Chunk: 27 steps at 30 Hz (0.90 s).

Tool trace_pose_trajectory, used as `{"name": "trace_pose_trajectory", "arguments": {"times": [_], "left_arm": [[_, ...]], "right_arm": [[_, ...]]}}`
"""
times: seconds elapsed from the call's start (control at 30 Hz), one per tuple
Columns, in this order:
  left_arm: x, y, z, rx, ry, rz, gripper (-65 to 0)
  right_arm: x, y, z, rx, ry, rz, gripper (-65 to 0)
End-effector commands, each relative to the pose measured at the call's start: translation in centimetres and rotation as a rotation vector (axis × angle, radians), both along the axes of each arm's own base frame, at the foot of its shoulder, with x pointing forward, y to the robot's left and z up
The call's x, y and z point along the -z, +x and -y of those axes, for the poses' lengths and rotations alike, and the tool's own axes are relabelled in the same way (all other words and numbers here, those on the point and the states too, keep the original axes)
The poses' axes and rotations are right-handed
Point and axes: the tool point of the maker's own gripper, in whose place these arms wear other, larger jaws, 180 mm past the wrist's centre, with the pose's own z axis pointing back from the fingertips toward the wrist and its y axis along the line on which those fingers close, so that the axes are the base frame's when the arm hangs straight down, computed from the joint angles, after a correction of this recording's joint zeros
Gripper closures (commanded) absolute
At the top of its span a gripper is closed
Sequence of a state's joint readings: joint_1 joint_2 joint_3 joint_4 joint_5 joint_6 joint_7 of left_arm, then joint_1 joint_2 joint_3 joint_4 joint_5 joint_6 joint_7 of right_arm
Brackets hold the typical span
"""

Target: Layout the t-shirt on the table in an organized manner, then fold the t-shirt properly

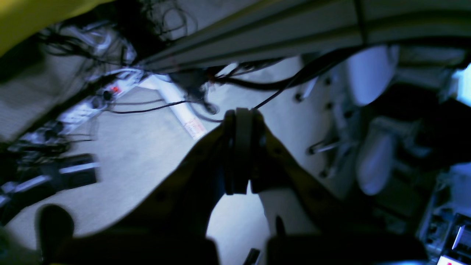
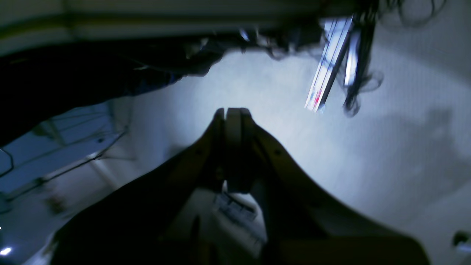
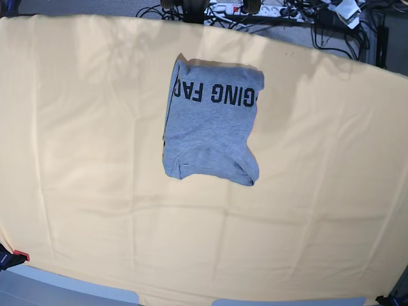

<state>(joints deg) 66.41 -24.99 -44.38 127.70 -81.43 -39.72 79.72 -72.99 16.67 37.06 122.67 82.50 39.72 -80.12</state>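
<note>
The heather-grey t-shirt [image 3: 210, 124] lies folded into a compact rectangle on the pale yellow-orange table [image 3: 83, 191], a little above its middle. Black block lettering runs across its far part and a folded layer overlaps its near edge. No arm shows in the base view. In the left wrist view my left gripper [image 1: 243, 114] is shut with nothing between its fingers, pointing at the floor and cables. In the right wrist view my right gripper [image 2: 232, 112] is also shut and empty, over grey floor. The shirt shows in neither wrist view.
Cables and power strips [image 3: 255, 9] lie on the floor beyond the table's far edge. A white power strip [image 1: 110, 92] and tangled wires show in the left wrist view, with chair legs [image 1: 323, 147] to the right. A yellow table corner [image 1: 29, 18] shows top left.
</note>
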Motion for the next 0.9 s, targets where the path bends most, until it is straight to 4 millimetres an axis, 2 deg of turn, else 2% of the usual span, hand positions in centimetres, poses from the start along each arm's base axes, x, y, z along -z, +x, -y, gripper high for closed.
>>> {"name": "trace_pose_trajectory", "arguments": {"times": [0.0, 0.07, 0.23, 0.37, 0.5, 0.57, 0.7, 0.87], "left_arm": [[0.6, -1.0, -0.2, 0.011, 0.016, -0.039, 0.0], [2.3, -2.8, -0.1, 0.025, 0.026, -0.119, 0.0], [6.3, -7.6, 1.7, 0.078, -0.013, -0.322, 0.0], [10.0, -10.3, 2.0, 0.089, 0.007, -0.431, 0.0], [13.6, -12.0, 1.3, 0.066, 0.037, -0.523, 0.0], [15.2, -12.1, 1.0, 0.028, 0.038, -0.549, 0.0], [19.1, -10.5, -0.3, -0.053, 0.075, -0.545, 0.0], [23.7, -5.9, -2.1, -0.202, 0.122, -0.435, 0.0]], "right_arm": [[0.6, -0.6, 0.4, -0.001, -0.007, -0.027, 0.0], [2.7, -1.7, 0.8, 0.017, -0.008, -0.090, 0.0], [7.5, -5.0, 0.5, 0.025, 0.036, -0.272, 0.0], [11.0, -8.7, 0.7, -0.051, 0.004, -0.434, 0.0], [14.1, -11.3, 0.7, -0.083, -0.038, -0.520, 0.0], [15.6, -12.0, 0.7, -0.082, -0.058, -0.532, 0.0], [19.0, -11.9, 0.5, -0.085, -0.111, -0.475, 0.0], [23.0, -9.1, 0.2, -0.118, -0.158, -0.317, 0.0]]}}
